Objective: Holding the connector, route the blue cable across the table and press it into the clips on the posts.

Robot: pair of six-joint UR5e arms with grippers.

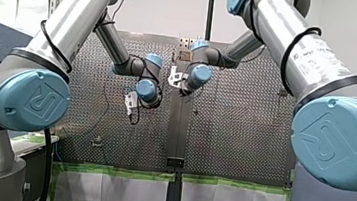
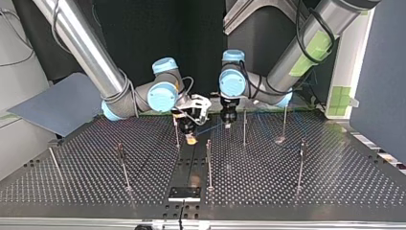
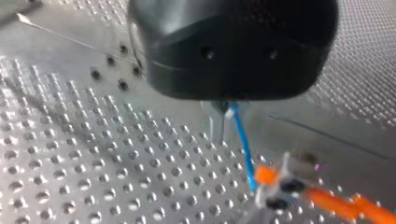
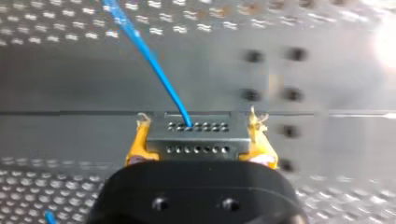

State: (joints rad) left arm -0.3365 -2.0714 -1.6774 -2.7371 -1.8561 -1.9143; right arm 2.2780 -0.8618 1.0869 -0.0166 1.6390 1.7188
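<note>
In the front view, you see both arms reaching to the far middle of the perforated table [image 1: 243, 137]. The left gripper [image 1: 132, 103] is just left of the centre strip and the right gripper [image 1: 175, 77] is a little farther and to its right. Their fingers are hidden from here.

In the top view, the sides are crossed. The right gripper, with its yellow pads, points down at the table just left of centre. The left gripper [image 2: 228, 123] hangs close by on the right. The blue cable [image 2: 210, 127] runs between them as a short straight span. Its long axis lies left to right, and it rises slightly toward the left gripper. Thin posts [image 2: 208, 163] stand around the two grippers, nearer the camera and out to both sides.

In the left wrist view, you find the metal fingers closed on the blue cable [image 3: 243, 140]. From there it runs straight ahead to an orange clip on a post.

In the right wrist view, the yellow pads [image 4: 137, 142] are clamped on the connector [image 4: 196, 137], a flat metal block with rows of holes. Its long axis spans from pad to pad. The cable leaves the connector's front face, heading away from the gripper and slanting to one side.
</note>
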